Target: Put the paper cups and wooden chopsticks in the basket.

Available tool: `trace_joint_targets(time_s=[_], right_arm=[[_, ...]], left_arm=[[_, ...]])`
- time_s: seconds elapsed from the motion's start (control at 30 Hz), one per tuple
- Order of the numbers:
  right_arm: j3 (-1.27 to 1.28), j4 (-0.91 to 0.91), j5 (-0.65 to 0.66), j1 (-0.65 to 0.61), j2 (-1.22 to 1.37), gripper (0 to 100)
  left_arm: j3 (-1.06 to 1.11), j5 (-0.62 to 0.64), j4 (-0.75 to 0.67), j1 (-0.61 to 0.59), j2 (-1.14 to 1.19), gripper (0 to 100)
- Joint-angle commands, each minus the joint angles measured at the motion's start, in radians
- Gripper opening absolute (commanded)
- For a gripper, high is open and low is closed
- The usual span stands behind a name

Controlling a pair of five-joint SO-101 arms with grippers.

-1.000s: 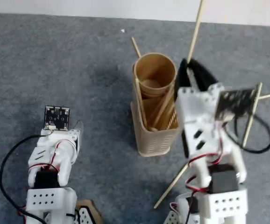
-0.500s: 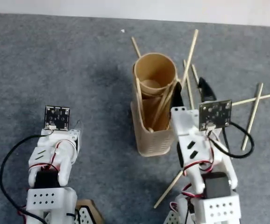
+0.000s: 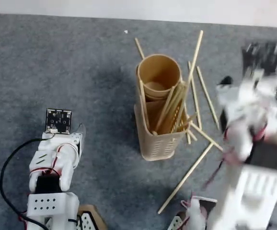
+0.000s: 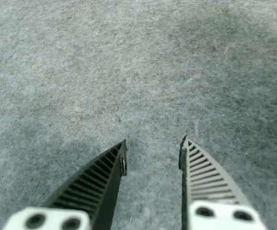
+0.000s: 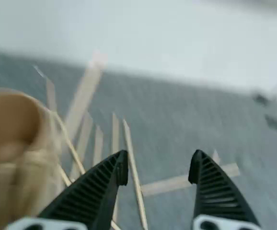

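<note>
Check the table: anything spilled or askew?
Yes. Several chopsticks lie scattered on the carpet right of the basket, a long chopstick lies nearer the arms, and a leaning chopstick juts far past the rim.

grey carpet (image 3: 57, 62) with a tiny white speck (image 3: 125, 32) meets a white wall (image 3: 81, 7).

The surface (image 3: 57, 57) is matt grey cloth with a rough, felt-like nap. The basket (image 3: 160, 143) looks like matt tan plastic, the paper cup (image 3: 158, 72) in it is dull brown paper, and the chopsticks (image 3: 184, 179) are pale bare wood. The left end effector (image 4: 153, 153) and right end effector (image 5: 158, 167) have ribbed matt black plastic fingers (image 4: 100, 177) on smooth white plastic.
</note>
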Motion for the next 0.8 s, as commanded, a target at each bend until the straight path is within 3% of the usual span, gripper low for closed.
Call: trace_joint_targets(time_s=[0.0, 0.17, 0.57, 0.77], right_arm=[[-0.257, 0.094, 0.051, 0.131, 0.311, 21.7], [-0.274, 0.070, 0.055, 0.196, 0.527, 21.7], [-0.277, -0.196, 0.048, 0.366, 0.978, 21.7], [-0.277, -0.332, 0.043, 0.366, 1.129, 21.7]], left_arm=[[-0.004, -0.008, -0.018, 0.018, -0.010, 20], [-0.004, -0.008, -0.018, 0.018, -0.010, 20], [-0.004, -0.008, -0.018, 0.018, -0.010, 20], [-0.002, -0.008, -0.018, 0.018, -0.010, 20]])
